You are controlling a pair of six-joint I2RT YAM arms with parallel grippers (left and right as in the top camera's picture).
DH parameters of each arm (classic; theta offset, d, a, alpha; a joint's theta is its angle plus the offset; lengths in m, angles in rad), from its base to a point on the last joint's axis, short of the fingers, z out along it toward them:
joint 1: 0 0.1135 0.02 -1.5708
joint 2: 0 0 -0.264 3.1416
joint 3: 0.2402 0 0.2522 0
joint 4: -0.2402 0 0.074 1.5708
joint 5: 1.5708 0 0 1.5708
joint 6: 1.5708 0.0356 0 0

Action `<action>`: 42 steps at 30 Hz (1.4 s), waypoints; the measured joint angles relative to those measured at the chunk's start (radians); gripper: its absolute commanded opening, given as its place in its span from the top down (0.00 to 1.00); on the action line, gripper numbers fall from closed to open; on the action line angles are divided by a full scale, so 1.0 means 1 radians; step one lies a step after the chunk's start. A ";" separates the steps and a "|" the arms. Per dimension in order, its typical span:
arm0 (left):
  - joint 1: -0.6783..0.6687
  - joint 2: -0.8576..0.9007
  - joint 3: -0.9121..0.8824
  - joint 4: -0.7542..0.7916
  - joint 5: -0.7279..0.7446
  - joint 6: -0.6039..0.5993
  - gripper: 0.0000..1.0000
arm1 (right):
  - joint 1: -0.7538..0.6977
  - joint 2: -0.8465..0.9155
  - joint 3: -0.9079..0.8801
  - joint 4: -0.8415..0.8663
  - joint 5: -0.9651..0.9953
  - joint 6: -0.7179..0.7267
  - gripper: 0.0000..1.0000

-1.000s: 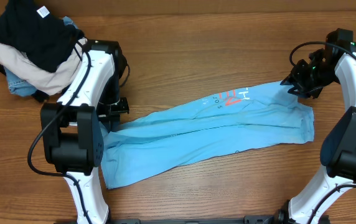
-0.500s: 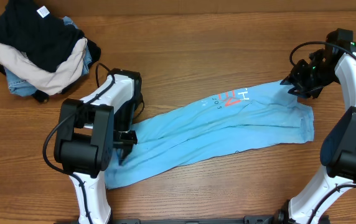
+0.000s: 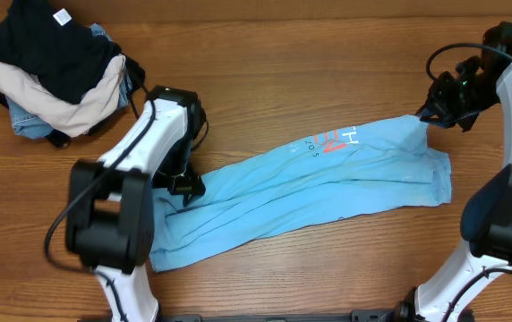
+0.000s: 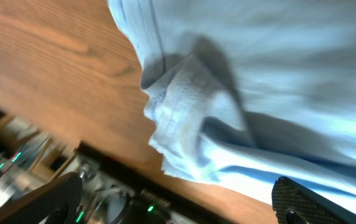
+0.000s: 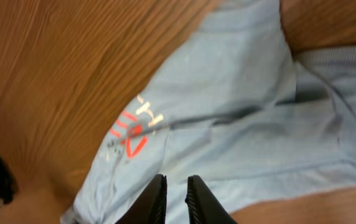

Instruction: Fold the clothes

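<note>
The clothes, a sky-blue T-shirt [image 3: 310, 179], lie in a long band across the table, with white and red lettering near the upper middle. My left gripper [image 3: 184, 183] hovers over the band's left end, where the cloth is rumpled. In the left wrist view my left gripper [image 4: 178, 202] is wide open, nothing between its fingers, with a bunched corner of the shirt [image 4: 184, 118] lying beyond them. My right gripper [image 3: 437, 107] hangs just off the shirt's upper right corner. In the right wrist view my right gripper [image 5: 175, 186] is nearly shut, only a narrow slit left, nothing in it, and the shirt [image 5: 240, 112] lies flat below.
A pile of other garments [image 3: 55, 67], black over cream and denim-blue, sits at the back left corner. The wooden table [image 3: 283, 63] is bare behind the shirt. Both arm bases stand at the front edge, left and right.
My left gripper opened wide above the shirt's left end. My right gripper moved up and right off the shirt's corner and narrowed.
</note>
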 measured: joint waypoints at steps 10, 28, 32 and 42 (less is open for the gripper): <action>-0.037 -0.171 -0.044 0.127 0.242 0.042 0.96 | 0.230 -0.013 -0.209 0.151 0.009 -0.085 0.91; -0.064 -0.171 -0.394 0.469 0.437 -0.020 0.96 | 0.251 0.032 -0.423 0.415 0.084 -0.016 0.90; -0.064 -0.163 -0.395 0.498 0.409 -0.048 0.96 | 0.251 0.032 -0.423 0.422 0.124 -0.001 0.89; -0.056 -0.091 -0.379 0.517 0.401 -0.068 0.96 | 0.230 0.081 -0.423 0.441 0.207 0.018 0.89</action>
